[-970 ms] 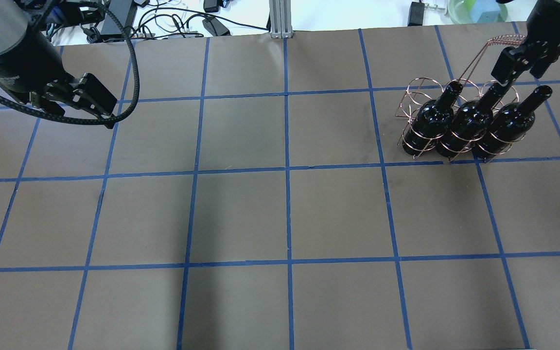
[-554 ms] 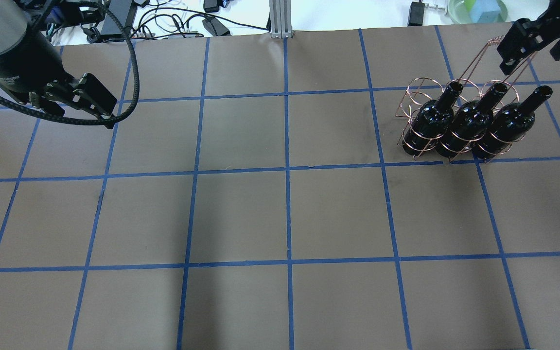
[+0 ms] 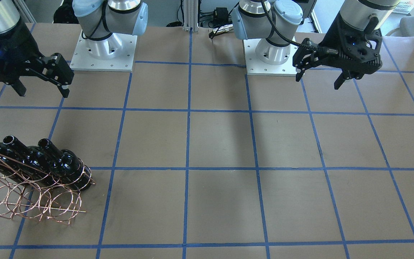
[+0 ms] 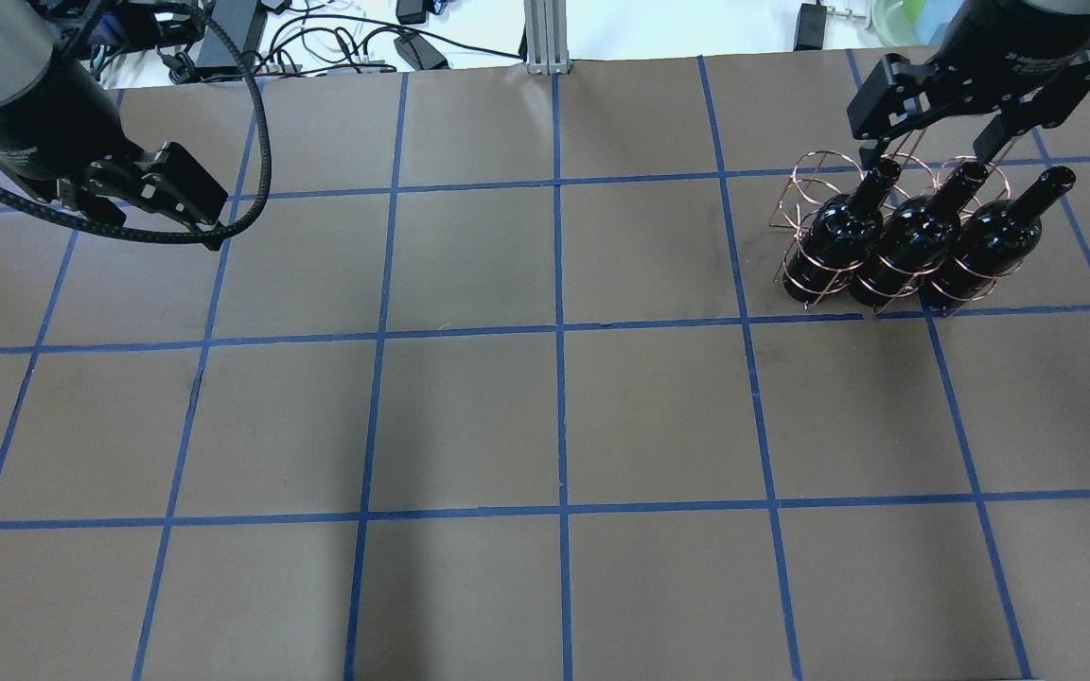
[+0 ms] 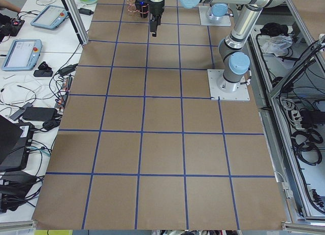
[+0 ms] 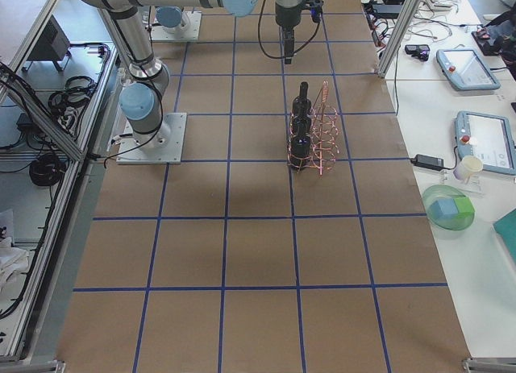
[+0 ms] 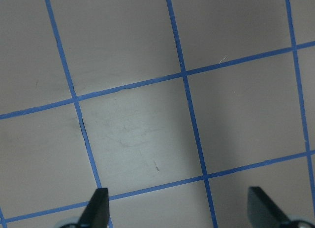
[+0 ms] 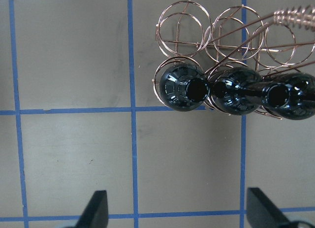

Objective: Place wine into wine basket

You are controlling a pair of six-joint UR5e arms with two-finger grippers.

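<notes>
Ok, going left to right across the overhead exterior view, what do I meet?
Left arm's black two-finger tool → leftmost glossy near-black glass wine bottle → middle wine bottle → rightmost wine bottle.

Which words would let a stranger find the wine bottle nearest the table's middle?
Find the copper-coloured wire basket at the far right of the brown table, seen from the robot. Its nearer row holds glossy black glass bottles; take the end bottle toward the table's middle. The other two stand nearer the right edge.
</notes>
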